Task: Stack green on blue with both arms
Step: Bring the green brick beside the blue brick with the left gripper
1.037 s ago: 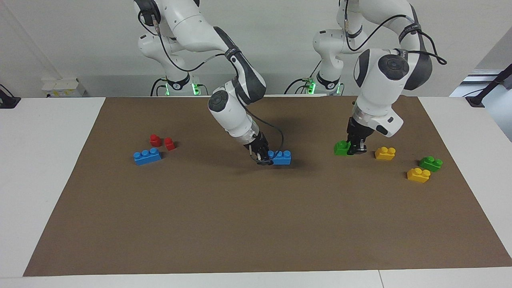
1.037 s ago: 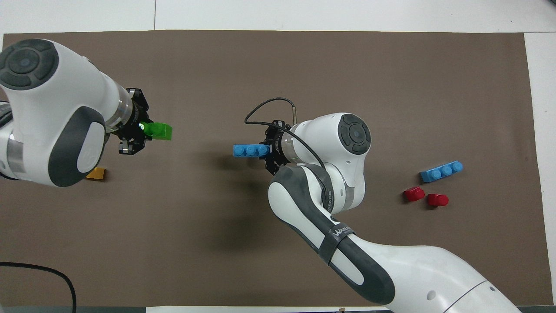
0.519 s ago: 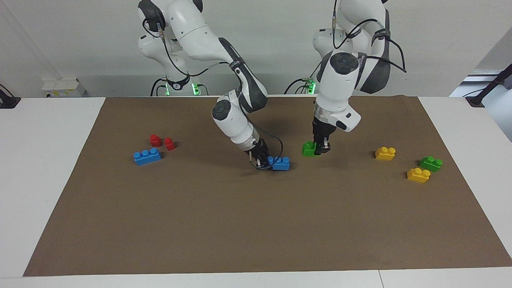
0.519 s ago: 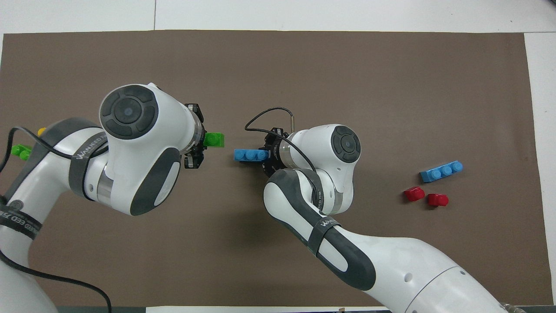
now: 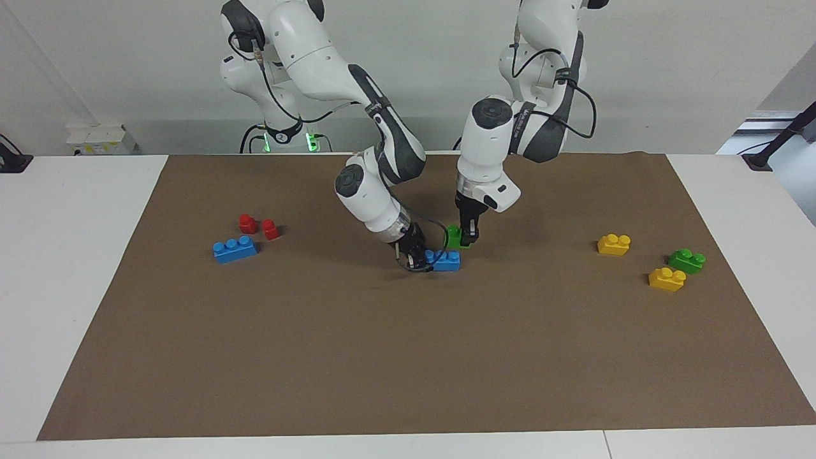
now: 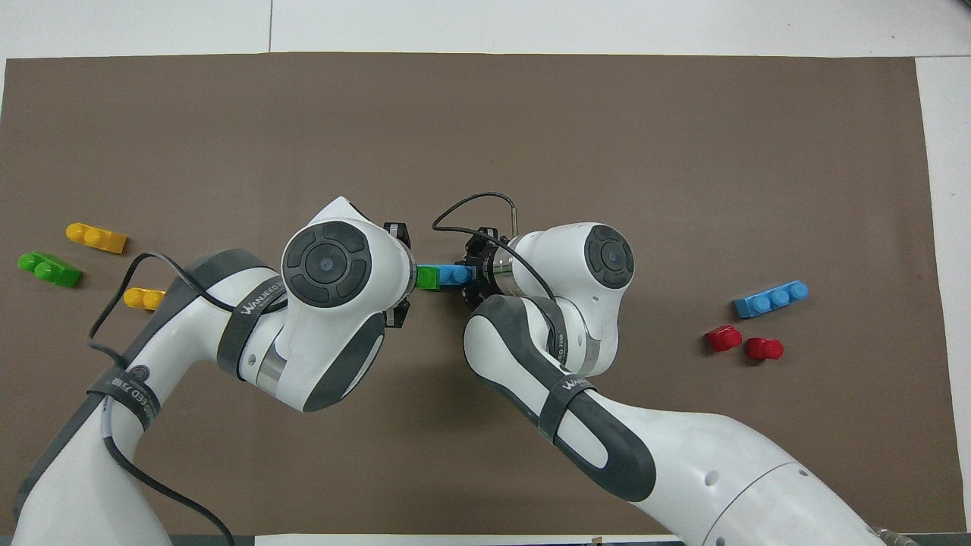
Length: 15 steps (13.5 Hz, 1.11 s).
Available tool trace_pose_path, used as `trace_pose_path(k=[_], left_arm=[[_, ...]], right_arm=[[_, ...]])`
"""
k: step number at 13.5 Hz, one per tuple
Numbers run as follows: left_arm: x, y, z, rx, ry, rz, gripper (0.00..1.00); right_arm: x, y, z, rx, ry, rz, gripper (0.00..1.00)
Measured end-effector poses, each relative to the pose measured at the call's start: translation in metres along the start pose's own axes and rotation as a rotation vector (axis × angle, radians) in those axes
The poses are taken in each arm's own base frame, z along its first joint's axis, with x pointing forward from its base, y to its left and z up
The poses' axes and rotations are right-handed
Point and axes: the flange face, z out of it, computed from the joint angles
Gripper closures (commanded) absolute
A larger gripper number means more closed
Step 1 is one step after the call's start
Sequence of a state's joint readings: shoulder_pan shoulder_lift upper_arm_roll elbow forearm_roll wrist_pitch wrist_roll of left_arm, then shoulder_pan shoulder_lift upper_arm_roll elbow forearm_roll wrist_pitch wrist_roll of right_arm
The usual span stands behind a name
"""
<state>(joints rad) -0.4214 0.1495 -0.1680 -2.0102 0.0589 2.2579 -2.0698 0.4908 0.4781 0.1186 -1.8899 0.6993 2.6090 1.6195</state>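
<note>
My right gripper [image 5: 417, 257] is shut on one end of a blue three-stud brick [image 5: 444, 260] and holds it low at the mat's middle. It also shows in the overhead view [image 6: 474, 274], with the blue brick [image 6: 457, 274]. My left gripper [image 5: 467, 239] is shut on a green two-stud brick [image 5: 454, 236]. It holds the brick just over the blue brick's free end. I cannot tell if the bricks touch. In the overhead view the green brick [image 6: 427, 277] overlaps that end, and the left gripper [image 6: 410, 276] is mostly under its own wrist.
A brown mat [image 5: 408, 357] covers the table. A second blue brick [image 5: 234, 248] and two red pieces [image 5: 247, 223] lie toward the right arm's end. Two yellow bricks [image 5: 614, 244] [image 5: 667, 278] and a second green brick [image 5: 686, 260] lie toward the left arm's end.
My left gripper has carried the green brick from beside the yellow brick to the middle, up to the blue brick. My right gripper has moved down, still holding the blue brick.
</note>
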Motion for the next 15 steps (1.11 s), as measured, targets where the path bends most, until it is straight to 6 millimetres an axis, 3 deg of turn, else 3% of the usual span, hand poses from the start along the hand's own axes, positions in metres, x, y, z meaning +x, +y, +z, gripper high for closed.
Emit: trace_pose_path(k=[5, 15], left_arm=[[-0.011, -0.004, 0.025, -0.009, 0.021, -0.006, 1.0], [-0.015, 0.0, 0.034, -0.046, 0.033, -0.02, 1.0]], right_arm=[[0.002, 0.001, 0.001, 0.0, -0.012, 0.006, 1.0], [0.002, 0.001, 0.001, 0.001, -0.012, 0.004, 1.0]])
